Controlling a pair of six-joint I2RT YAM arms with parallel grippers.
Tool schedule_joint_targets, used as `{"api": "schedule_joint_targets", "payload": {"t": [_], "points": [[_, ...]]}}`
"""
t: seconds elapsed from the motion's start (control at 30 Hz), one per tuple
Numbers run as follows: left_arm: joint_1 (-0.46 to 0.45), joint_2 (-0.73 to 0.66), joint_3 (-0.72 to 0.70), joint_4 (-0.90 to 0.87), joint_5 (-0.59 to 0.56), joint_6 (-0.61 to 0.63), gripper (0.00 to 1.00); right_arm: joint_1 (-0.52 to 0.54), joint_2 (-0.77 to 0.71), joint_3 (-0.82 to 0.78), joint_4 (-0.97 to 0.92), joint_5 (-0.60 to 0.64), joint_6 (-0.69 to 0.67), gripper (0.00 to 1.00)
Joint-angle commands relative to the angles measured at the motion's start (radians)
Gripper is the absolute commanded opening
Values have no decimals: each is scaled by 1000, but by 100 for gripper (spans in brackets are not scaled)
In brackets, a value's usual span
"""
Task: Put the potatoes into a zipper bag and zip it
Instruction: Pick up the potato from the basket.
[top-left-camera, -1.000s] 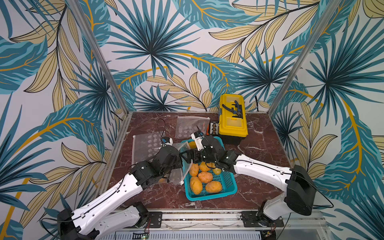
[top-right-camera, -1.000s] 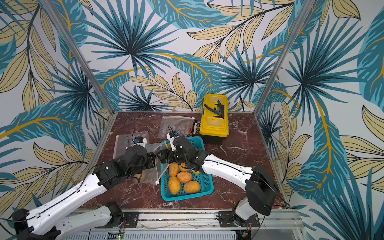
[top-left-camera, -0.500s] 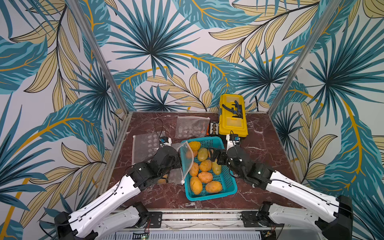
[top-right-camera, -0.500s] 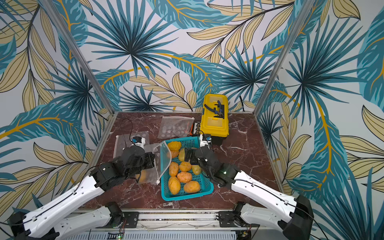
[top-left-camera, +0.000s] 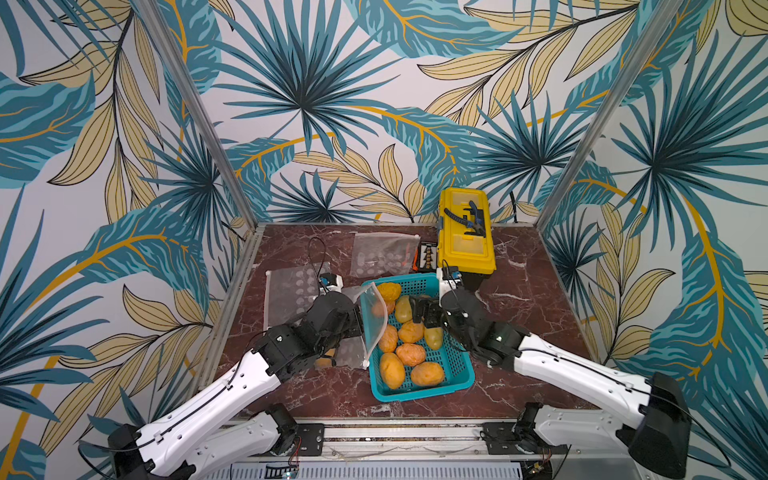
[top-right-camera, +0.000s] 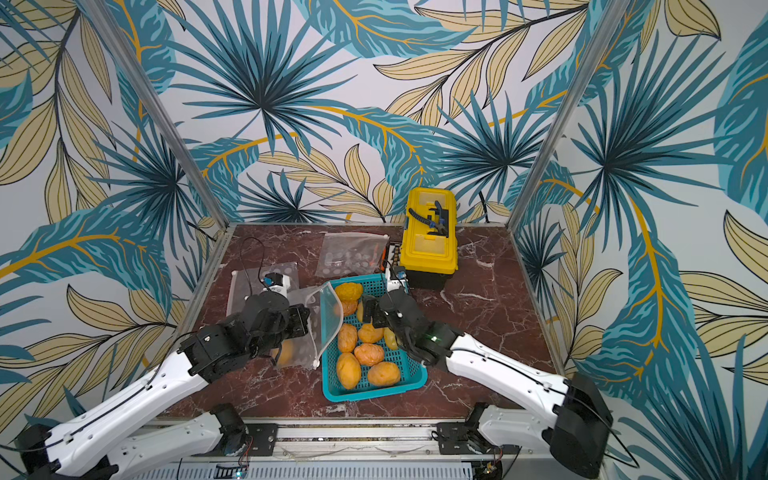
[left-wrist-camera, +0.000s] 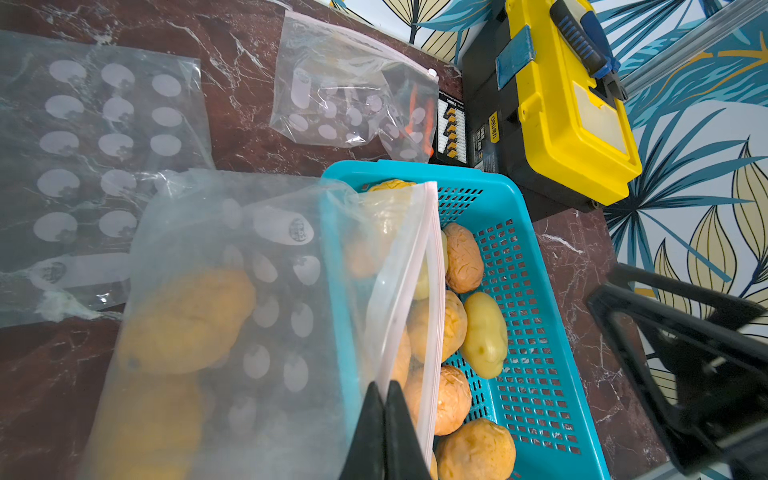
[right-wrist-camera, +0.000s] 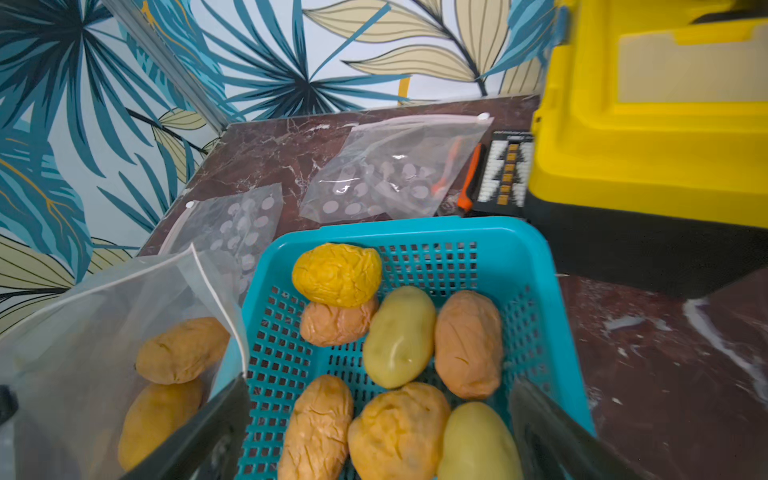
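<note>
My left gripper (left-wrist-camera: 384, 399) has its jaws pinched together on the zip rim of the zipper bag (left-wrist-camera: 266, 291), propping its mouth open beside the teal basket (top-left-camera: 419, 392). Two potatoes (right-wrist-camera: 178, 353) lie in the bag, the rest in the basket. My right gripper (top-left-camera: 424, 313) hovers over them, jaws wide apart and empty. I'd straddle the pale potato (right-wrist-camera: 399, 336) across its narrow width. Neighbouring potatoes crowd the jaws, the floppy bag lip overhangs the basket, and the yellow toolbox (top-left-camera: 465, 245) stands just behind.
</note>
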Motion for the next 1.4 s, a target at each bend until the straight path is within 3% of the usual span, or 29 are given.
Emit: {"api": "schedule_joint_targets", "payload": {"t": [0.0,0.17,0.43,0.63,1.03,1.37], "points": [[3,-33,1,21,-12,3,0,-36,148,102,-74,-147,-33,91],[3,-56,-9,20,-27,1,0,-128,285,147,1,-293,15,91],[4,-91,-27,20,-47,-5,0,-153,303,148,-150,-269,118,76],[3,-92,-27,21,-40,-8,0,-144,291,126,-181,-290,139,72],[3,-92,-25,20,-38,-4,0,-142,484,274,-280,-275,140,70],[3,-97,-26,20,-36,-4,0,-140,613,334,-290,-293,145,75]]}}
